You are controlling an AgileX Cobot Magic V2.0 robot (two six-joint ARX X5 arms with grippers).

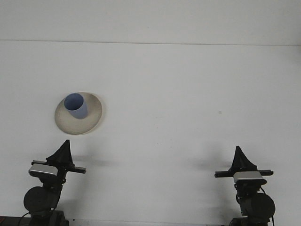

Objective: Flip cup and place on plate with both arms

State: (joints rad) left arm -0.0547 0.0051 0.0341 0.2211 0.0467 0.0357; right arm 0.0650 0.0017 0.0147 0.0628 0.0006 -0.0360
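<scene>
the left pincer [65, 143] sits low at the near edge of the worktop [188, 94], its fingers drawn together into a single dark point and holding nothing. the right pincer [239, 150] sits in the matching position on the opposite side, fingers likewise together and empty. both are parked close to their bases, well apart from each other.

outward from the left pincer, just beyond it, lies the plate [92, 117], a cream round dish on the left half of the worktop. the cup [76, 106] is blue, stands on the plate toward its far-left part, and shows its open mouth upward. it appears upright, leaning slightly if at all. the right pincer is well apart from both items.

judged from this layout, the flip and the placement are complete: the cup rests mouth-up on the plate and neither pincer touches it. the step in hand reads as the rest position at the end of the task. the next move calls for little: keep both arms low and clear of the plate so the cup is not knocked.
</scene>
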